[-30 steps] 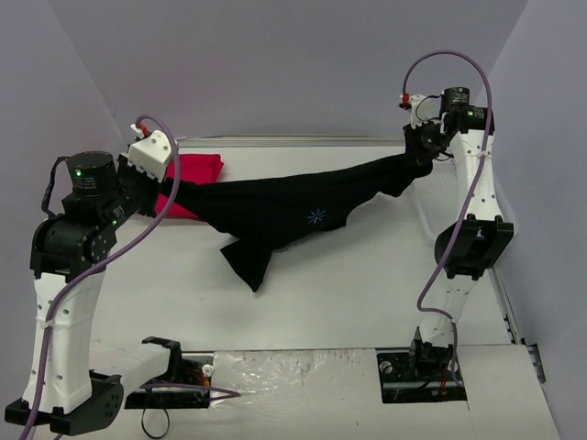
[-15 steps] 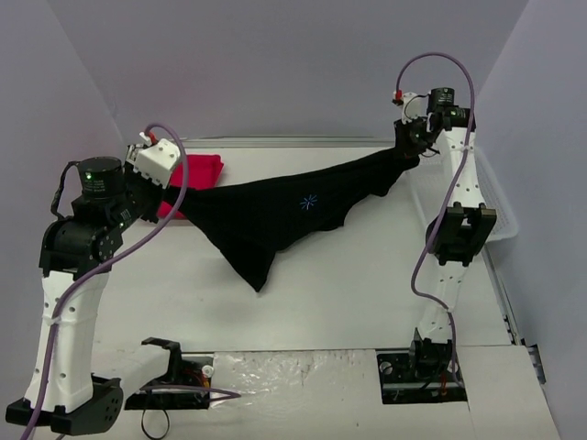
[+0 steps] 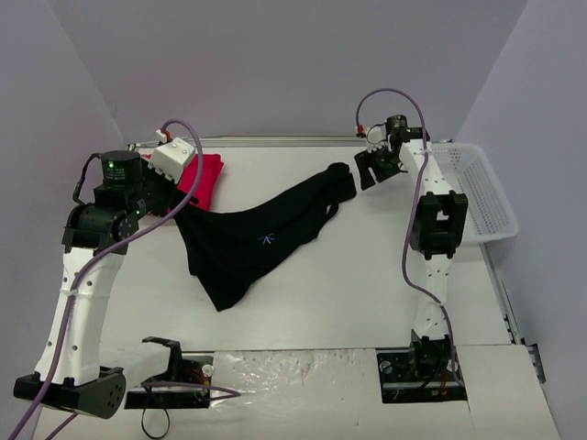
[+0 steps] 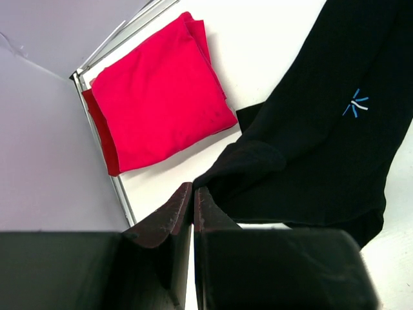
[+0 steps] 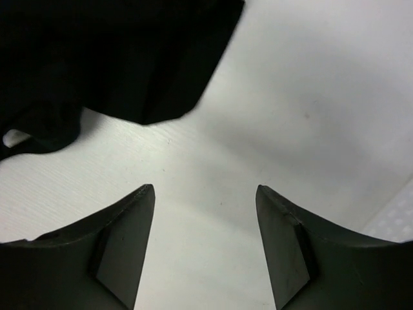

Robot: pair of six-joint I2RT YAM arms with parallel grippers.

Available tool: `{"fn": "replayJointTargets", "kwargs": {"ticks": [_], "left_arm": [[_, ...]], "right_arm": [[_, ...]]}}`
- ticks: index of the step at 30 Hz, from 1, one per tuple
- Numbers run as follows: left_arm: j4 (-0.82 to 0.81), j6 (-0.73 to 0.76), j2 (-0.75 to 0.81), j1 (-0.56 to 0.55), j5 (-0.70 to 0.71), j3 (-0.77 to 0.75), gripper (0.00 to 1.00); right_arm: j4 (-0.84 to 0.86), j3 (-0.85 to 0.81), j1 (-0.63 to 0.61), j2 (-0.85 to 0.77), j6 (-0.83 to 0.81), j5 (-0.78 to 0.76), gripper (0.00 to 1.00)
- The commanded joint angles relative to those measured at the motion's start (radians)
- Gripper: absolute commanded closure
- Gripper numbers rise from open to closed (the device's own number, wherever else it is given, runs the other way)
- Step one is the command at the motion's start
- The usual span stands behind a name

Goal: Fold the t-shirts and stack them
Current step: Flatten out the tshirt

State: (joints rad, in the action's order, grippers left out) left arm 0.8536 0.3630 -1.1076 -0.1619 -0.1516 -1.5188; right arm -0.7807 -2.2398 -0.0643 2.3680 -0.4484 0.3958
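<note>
The black t-shirt lies stretched across the table, its blue starburst mark facing up. One end is pinched in my left gripper, whose fingers are shut on the cloth. The other end rests on the table near my right gripper. That gripper hangs open over bare table with nothing between its fingers, and the black t-shirt lies just beyond them. The red t-shirt lies folded at the back left corner, behind the left gripper, and it also shows in the left wrist view.
A white mesh basket stands at the right edge of the table, beside the right arm. A metal rail runs along the table's left edge next to the red shirt.
The right gripper has opened and let go of the black shirt, whose right end has dropped to the table. The right arm swung left, and the shirt is now slack instead of taut.
</note>
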Motion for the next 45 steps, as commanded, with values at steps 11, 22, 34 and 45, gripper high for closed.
{"fn": "replayJointTargets", "kwargs": {"ticks": [11,22,34,45], "left_arm": [[-0.117,-0.027,0.031,0.005,-0.029,0.098,0.98],[-0.179,-0.048,0.072,0.025,-0.054,0.226,0.98],[-0.191,-0.047,0.057,0.071,-0.063,0.249,0.98],[-0.199,-0.049,0.058,0.073,-0.075,0.276,0.98]], "right_arm": [[-0.043,0.229,0.031,-0.15,-0.087,0.21,0.53],[-0.058,0.003,-0.086,0.016,-0.042,0.305,0.53],[-0.058,-0.086,-0.152,0.157,-0.052,0.249,0.54],[-0.057,-0.076,-0.16,0.171,-0.075,0.207,0.81]]}}
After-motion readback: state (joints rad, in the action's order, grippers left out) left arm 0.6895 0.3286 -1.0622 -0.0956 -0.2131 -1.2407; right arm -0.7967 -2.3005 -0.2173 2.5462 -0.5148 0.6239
